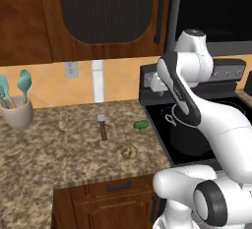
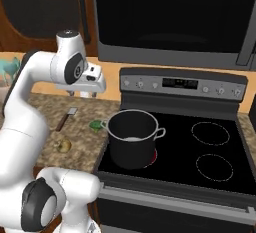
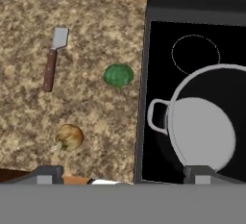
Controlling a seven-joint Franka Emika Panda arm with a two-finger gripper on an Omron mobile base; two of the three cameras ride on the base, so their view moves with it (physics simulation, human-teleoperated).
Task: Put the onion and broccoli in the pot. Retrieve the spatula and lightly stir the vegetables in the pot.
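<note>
Nothing has yet been placed in the large dark grey metal pot (image 3: 204, 131), which stands at the right of the hand view on the black stove (image 3: 192, 21). The small yellowish-tan onion (image 3: 69, 136) lies at lower left on the speckled granite table (image 3: 29, 117), the bright green broccoli floret (image 3: 118, 75) near the centre, and the wooden-handled spatula (image 3: 52, 62) at upper left. The hand (image 3: 122, 172) is spread wide and empty, high above the table edge. The onion is probably best taken first: the hand should be centred over it and lowered straight, and its round shape gripped gently to prevent rolling.
</note>
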